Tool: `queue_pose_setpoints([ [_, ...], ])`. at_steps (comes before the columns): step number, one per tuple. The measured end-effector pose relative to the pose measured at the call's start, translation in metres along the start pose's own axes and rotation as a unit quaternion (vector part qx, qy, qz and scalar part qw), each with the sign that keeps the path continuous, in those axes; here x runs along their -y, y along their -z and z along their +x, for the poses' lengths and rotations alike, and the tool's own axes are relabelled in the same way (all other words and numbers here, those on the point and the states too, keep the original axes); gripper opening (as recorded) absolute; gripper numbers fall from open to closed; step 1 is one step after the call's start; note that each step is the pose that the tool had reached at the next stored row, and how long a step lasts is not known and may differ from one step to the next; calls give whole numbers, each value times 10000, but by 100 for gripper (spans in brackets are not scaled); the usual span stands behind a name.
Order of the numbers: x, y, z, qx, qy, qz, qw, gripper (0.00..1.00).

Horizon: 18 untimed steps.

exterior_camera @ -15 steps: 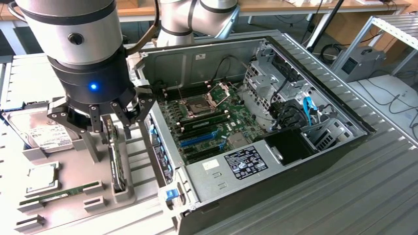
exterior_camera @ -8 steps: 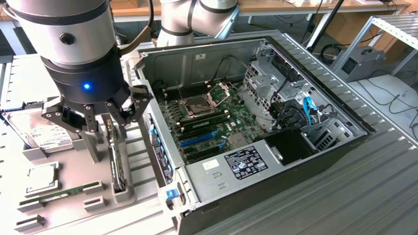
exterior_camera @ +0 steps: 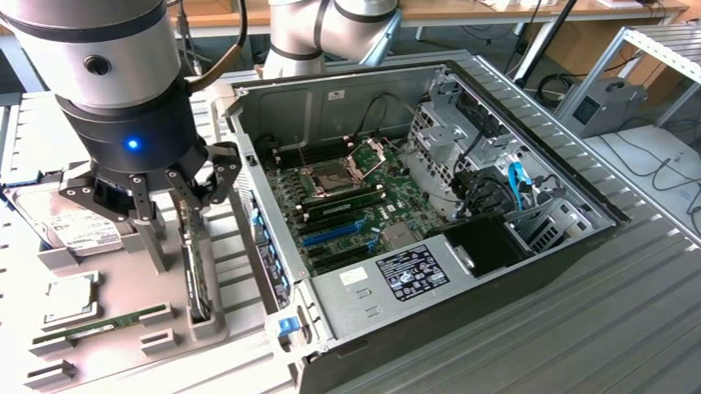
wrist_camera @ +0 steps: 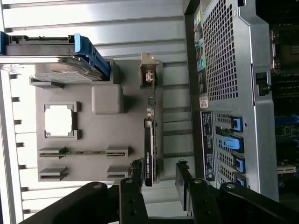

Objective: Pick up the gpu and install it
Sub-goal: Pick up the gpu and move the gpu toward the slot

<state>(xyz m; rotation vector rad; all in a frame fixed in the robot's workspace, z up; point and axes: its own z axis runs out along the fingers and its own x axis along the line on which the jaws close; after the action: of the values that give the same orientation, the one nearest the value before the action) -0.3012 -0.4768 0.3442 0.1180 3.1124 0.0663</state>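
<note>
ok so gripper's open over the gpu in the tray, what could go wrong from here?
1. The gpu stands on its thin edge in the tray; an off-centre descent of the open gripper could land a finger on the card.
2. The case wall stands close beside the tray; a lift might clip it.

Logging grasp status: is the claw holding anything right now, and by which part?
Nothing is held: the claw is open over the gpu, which stands on edge in its tray.

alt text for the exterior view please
An open robot gripper hangs just over a graphics card standing on edge in a grey parts tray, at the exterior view's left. Beside it, an open computer case shows its motherboard.
</note>
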Motion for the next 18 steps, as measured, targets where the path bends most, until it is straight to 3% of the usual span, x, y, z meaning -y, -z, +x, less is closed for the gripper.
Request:
queue_pose_setpoints([
  [18,-70,-62,114,0,0,0,10000,42],
])
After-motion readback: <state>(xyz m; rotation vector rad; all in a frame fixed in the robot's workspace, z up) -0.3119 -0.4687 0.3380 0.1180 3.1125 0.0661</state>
